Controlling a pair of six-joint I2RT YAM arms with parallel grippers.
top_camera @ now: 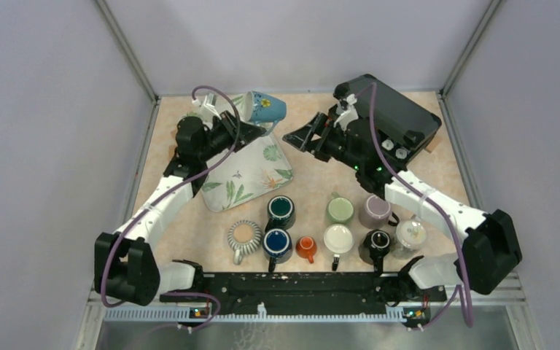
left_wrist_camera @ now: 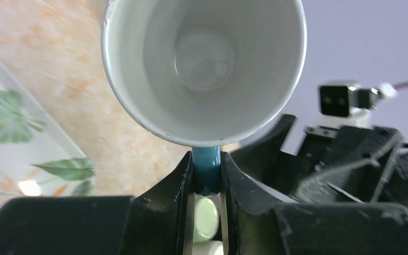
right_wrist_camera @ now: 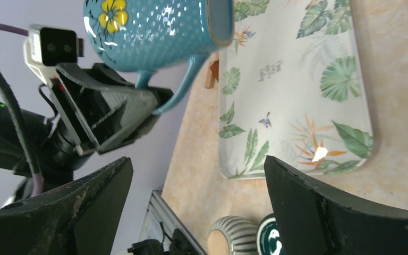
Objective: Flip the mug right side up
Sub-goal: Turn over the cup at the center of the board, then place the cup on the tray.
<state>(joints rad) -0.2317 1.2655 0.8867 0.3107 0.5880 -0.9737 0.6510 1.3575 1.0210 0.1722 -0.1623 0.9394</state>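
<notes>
1. Blue mug, yellow flower on its dimpled wall: at 11 o'clock on the table, held in the air over the far corner of the leaf-print tray.
2. It lies on its side, white mouth toward 9 o'clock and base toward 3 o'clock.
3. Left gripper: jaws pinching the mug's handle, one finger on each side.
4. Right gripper: at 12 o'clock, near the mug's base side. Its jaws are spread wide with nothing between them.
5. Cluster of cups at 6 o'clock; black case at 1 o'clock.
</notes>
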